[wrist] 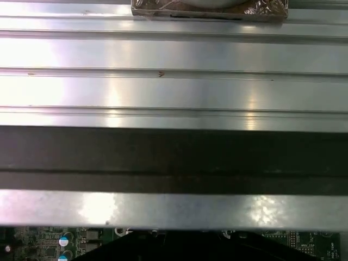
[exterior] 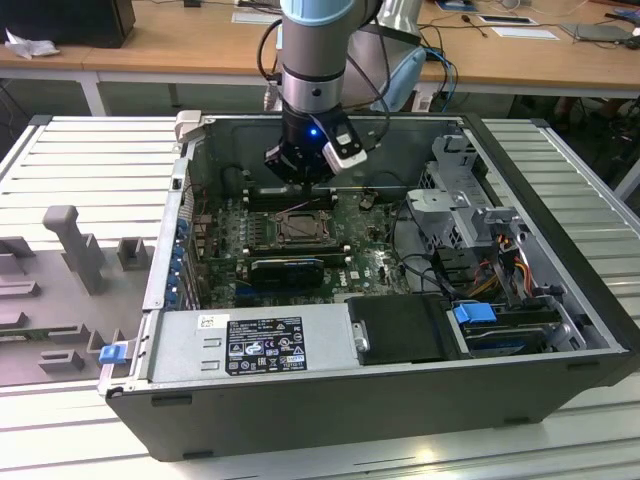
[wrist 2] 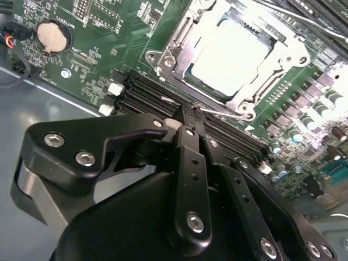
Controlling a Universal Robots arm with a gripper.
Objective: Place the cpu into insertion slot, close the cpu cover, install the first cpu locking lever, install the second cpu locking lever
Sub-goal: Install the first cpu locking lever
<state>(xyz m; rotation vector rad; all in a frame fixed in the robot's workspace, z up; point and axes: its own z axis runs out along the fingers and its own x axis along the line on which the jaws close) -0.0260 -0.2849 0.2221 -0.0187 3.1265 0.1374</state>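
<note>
One cpu (wrist 2: 231, 51) sits in one insertion slot (wrist 2: 179, 41); tool (wrist 2: 192, 115) fingers pressed together.

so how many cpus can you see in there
1. The cpu lies in the insertion slot on the green board, in the second wrist view; others could be hidden.

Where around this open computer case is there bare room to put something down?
The ribbed metal table lies bare on the exterior view's right of the case. On the left, grey fixture blocks crowd it. Inside, the gripper hangs over the memory slots, cables alongside.
</note>
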